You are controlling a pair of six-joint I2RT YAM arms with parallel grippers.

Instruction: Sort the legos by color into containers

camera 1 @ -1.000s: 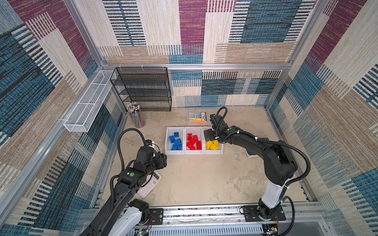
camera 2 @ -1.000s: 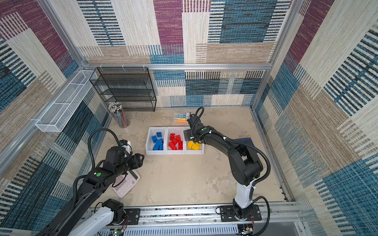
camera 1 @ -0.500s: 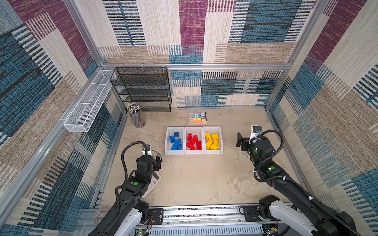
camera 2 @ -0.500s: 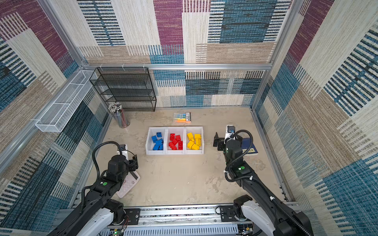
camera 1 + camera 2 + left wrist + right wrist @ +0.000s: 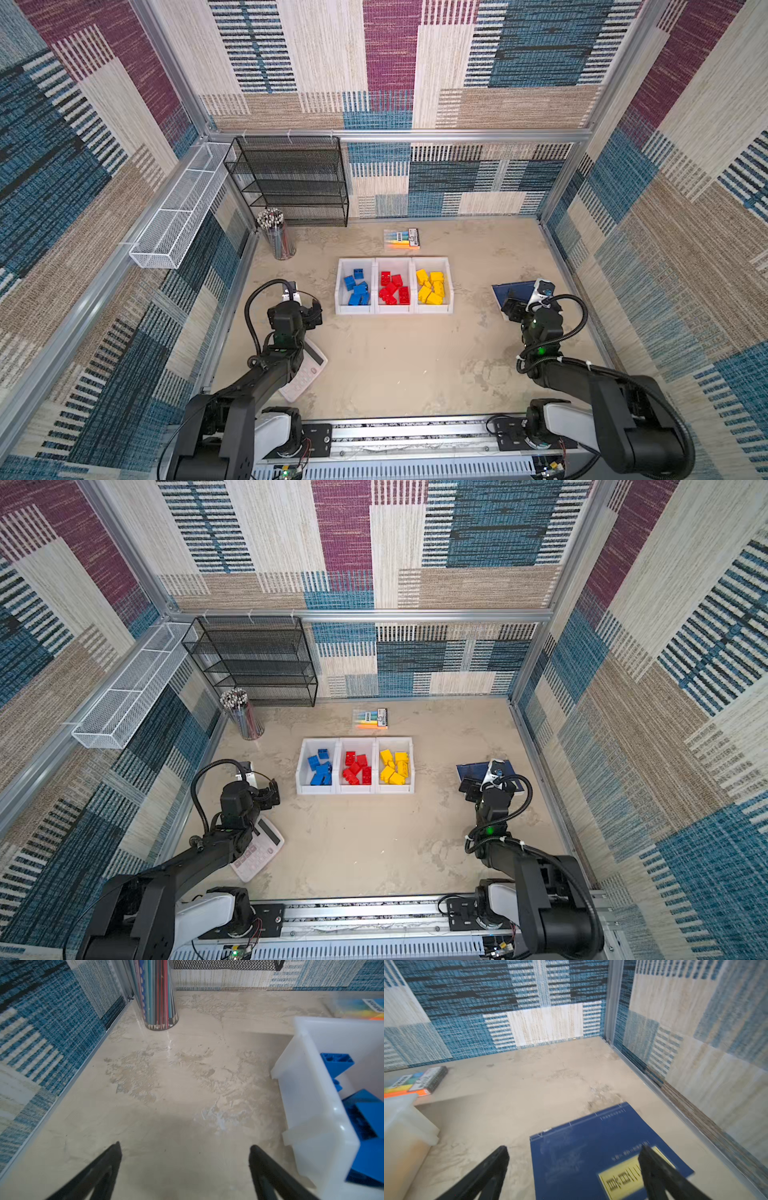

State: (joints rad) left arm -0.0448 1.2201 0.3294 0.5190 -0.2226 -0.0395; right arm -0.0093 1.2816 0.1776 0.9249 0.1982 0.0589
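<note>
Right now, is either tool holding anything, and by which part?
Nothing is held. The left tool stands open over the table; the right tool stands open over the blue booklet.

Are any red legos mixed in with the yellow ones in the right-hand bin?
No, in a top view the right bin holds only yellow legos; the red legos all lie in the middle bin.

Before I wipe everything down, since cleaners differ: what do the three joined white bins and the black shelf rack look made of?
Three joined white bins: probably moulded plastic, smooth; walls look milky-translucent. Black shelf rack: apparently painted metal mesh, matte, with a see-through grid.
</note>
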